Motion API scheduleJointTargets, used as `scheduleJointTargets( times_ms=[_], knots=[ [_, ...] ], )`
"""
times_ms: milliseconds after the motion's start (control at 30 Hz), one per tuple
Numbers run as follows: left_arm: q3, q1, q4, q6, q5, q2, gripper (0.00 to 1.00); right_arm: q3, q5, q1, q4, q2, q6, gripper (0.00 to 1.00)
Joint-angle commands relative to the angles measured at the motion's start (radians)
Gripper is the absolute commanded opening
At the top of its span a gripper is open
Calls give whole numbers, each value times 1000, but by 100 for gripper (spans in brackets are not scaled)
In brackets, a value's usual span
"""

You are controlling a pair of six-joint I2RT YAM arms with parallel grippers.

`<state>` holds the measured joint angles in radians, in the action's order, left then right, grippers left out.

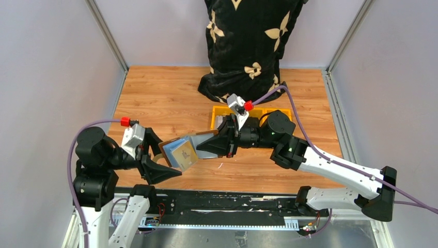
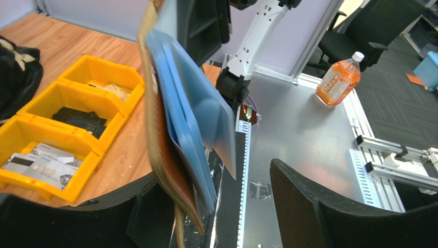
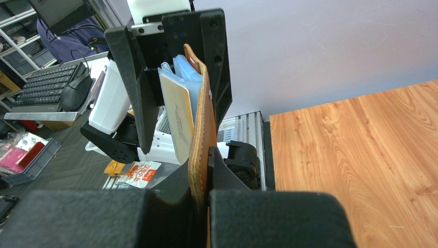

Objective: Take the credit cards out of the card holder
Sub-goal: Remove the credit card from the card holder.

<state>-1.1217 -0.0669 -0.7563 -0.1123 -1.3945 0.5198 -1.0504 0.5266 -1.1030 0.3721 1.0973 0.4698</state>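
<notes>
— Well, what worries you nearest the arms?

— The small square brown leather card holder (image 3: pixel 199 129) hangs in the air over the near part of the wooden table top (image 1: pixel 155 93). It is pinched at one flap by the right gripper (image 3: pixel 201 178), whose fingers are clamped tight on the leather. The left gripper (image 1: pixel 171 159) straddles the other end with its fingers wide, a gap on each side. If it closes where it stands, I judge it would take leather and cards together, not one card alone.

— And the thin tan credit card (image 3: pixel 175 116)?

— It stands proud of the pocket, beside pale blue sheets (image 2: pixel 191 113). A crooked pull could bend it or tug the holder out of the right grip, and a loose card could drop off the table edge.

— What can't you make out?

— Whether the blue sheets are cards or sleeves, and how many cards are inside. Further back, the row of yellow plastic bins (image 2: pixel 72 93) holds pale cards and dark items I cannot identify. The black patterned fabric bag (image 1: pixel 248 41) is cut off at the top.
</notes>
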Motion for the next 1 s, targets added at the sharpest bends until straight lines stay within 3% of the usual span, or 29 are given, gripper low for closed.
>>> scheduleJointTargets(
  times_ms=[0,167,267,400,533,633,833,967],
  knots=[
    [-33,-1,-15,-42,27,67,64,-24,-22,-27,30,0,-20,0],
    [-11,-1,-15,-35,17,72,47,7,-16,-31,81,-16,11,0],
    [-5,-1,-15,-19,-30,62,27,21,6,-30,109,-19,32,0],
    [-4,-2,-15,-27,-92,63,11,22,27,-27,106,-3,60,3],
    [-14,-1,-13,-40,-74,71,6,-13,3,4,-15,2,66,33],
    [-24,-1,-13,-54,-3,79,3,-39,-65,47,-102,-36,64,51],
    [-28,-1,-11,-71,214,74,0,-59,-320,75,-196,-215,25,55],
    [-5,-1,23,-95,278,55,0,-80,-190,74,-161,-219,57,53]
  ],
)
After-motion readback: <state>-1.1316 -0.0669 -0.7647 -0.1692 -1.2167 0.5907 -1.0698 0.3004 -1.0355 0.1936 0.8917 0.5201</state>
